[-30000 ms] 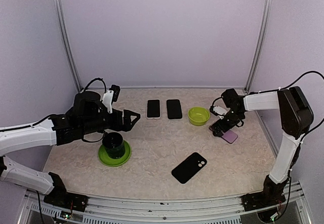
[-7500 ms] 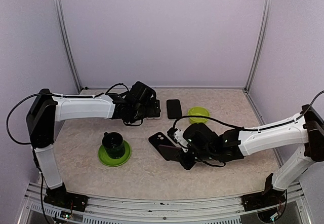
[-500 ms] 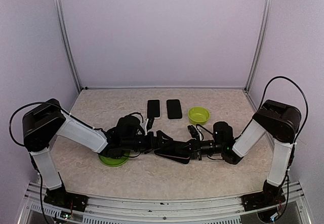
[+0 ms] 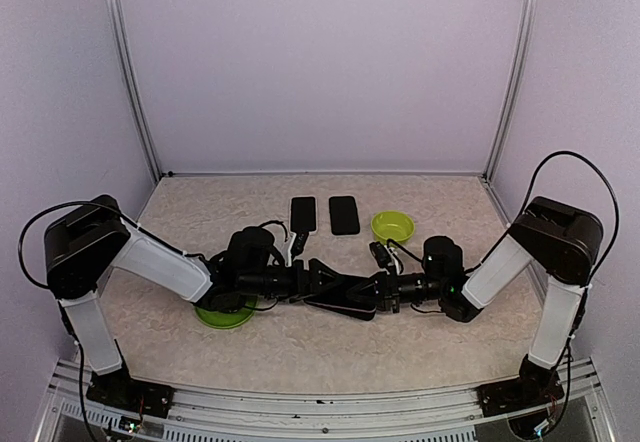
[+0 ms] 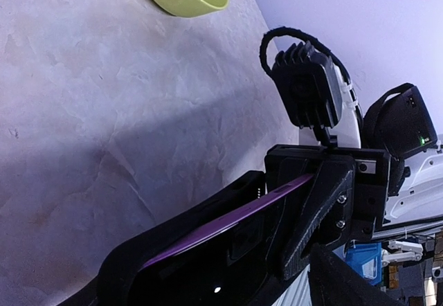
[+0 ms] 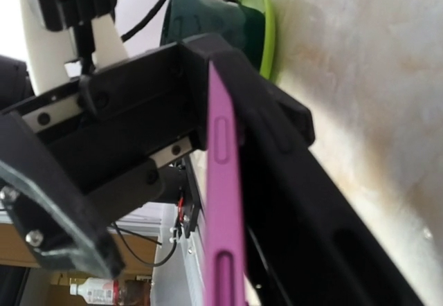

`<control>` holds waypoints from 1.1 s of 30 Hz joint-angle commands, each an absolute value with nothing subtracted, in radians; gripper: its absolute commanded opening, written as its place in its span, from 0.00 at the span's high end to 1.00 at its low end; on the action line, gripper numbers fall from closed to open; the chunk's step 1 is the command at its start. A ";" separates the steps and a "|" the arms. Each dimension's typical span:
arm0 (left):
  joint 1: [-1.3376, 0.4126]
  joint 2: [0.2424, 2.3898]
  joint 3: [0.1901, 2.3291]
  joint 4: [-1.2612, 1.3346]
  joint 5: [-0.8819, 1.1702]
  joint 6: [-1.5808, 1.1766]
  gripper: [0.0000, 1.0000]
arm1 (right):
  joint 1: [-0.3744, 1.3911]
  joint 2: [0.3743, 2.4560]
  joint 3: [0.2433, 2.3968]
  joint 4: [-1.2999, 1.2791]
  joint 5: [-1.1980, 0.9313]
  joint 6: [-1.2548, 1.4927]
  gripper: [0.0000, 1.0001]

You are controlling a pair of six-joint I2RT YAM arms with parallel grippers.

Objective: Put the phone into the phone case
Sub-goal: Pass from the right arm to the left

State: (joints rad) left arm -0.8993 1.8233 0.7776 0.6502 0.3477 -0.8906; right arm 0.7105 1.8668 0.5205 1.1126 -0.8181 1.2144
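Phone (image 6: 223,181), clamped tight in right fingers (image 5: 325,202), lies against phone case (image 5: 138,278) above desk (image 4: 300,347) centre. Left fingers (image 4: 322,270), wide, have started narrowing round the case; hold unclear. Insertion looks underway.

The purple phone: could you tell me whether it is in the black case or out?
Partly in: the purple phone angles out of the black case, one end inside the rim, the other raised above it.
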 commanded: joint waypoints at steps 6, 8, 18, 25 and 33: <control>-0.944 1.790 0.793 0.793 0.473 -0.862 0.37 | 0.713 1.859 0.525 1.183 -0.847 1.198 1.00; -0.948 1.789 0.793 0.798 0.477 -0.857 0.41 | 0.713 1.862 0.524 1.182 -0.849 1.195 1.00; -0.960 1.763 0.792 0.814 0.502 -0.836 0.55 | 0.712 1.859 0.525 1.179 -0.860 1.194 1.00; -0.960 1.758 0.793 0.835 0.529 -0.842 0.67 | 0.711 1.852 0.528 1.172 -0.873 1.185 0.98; -0.960 1.753 0.793 0.856 0.551 -0.851 0.72 | 0.700 1.833 0.523 1.172 -0.893 1.177 0.78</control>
